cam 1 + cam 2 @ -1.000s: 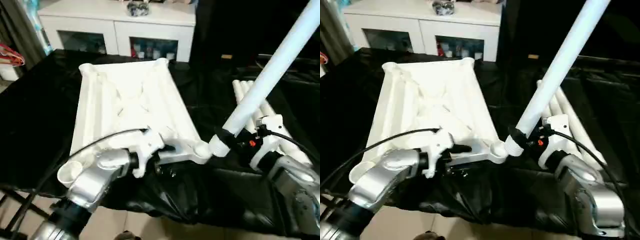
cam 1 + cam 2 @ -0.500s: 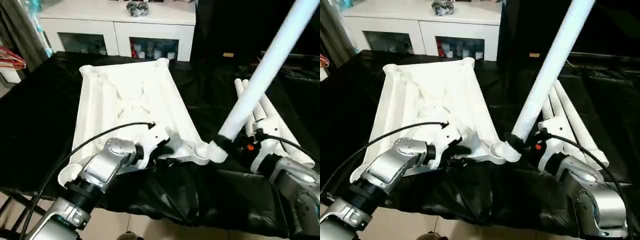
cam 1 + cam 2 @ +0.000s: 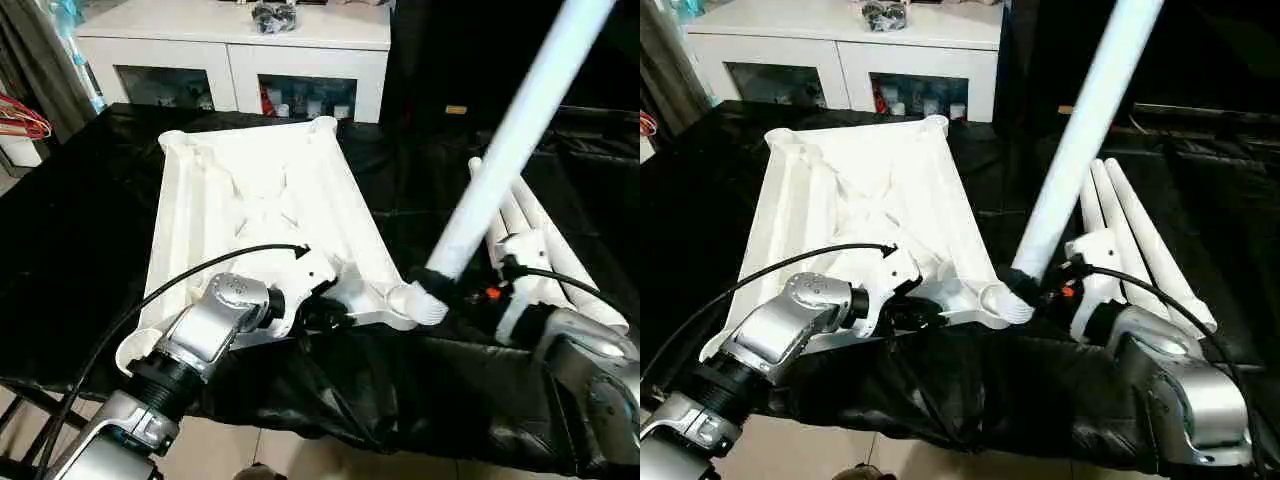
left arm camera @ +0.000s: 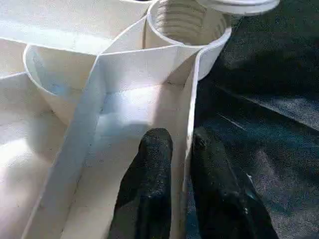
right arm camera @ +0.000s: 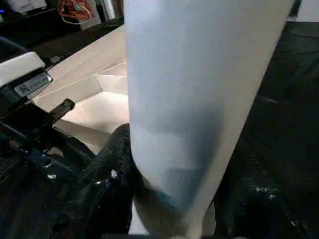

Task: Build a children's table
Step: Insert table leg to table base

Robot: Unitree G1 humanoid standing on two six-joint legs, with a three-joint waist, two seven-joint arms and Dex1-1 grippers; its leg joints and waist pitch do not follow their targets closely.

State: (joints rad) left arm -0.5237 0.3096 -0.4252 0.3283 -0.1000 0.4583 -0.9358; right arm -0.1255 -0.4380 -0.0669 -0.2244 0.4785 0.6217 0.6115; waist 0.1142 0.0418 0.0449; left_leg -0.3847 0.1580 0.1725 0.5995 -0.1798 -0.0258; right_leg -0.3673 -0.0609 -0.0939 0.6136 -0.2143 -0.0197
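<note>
The children's table top (image 3: 260, 200) lies upside down on the black cloth, ribbed underside up. My left gripper (image 4: 180, 137) is shut on the thin near rim wall, one black finger (image 4: 154, 169) inside and one outside, just short of the near right corner socket (image 4: 187, 22). My right gripper (image 3: 437, 280) is shut on a long white leg (image 3: 510, 140) near its lower end. The leg slants up to the far right. Its threaded end rests at that corner socket (image 3: 405, 300), tilted off the socket's axis.
Three more white legs (image 3: 530, 230) lie side by side on the cloth to the right, behind my right wrist. A white cabinet (image 3: 240, 60) with glass doors stands beyond the table. The cloth (image 3: 80, 220) hangs over the near edge above the floor (image 3: 250, 450).
My left gripper's fingers have closed from wide apart onto the rim wall. The leg in my right gripper has tipped steeper, its lower end staying at the corner socket.
</note>
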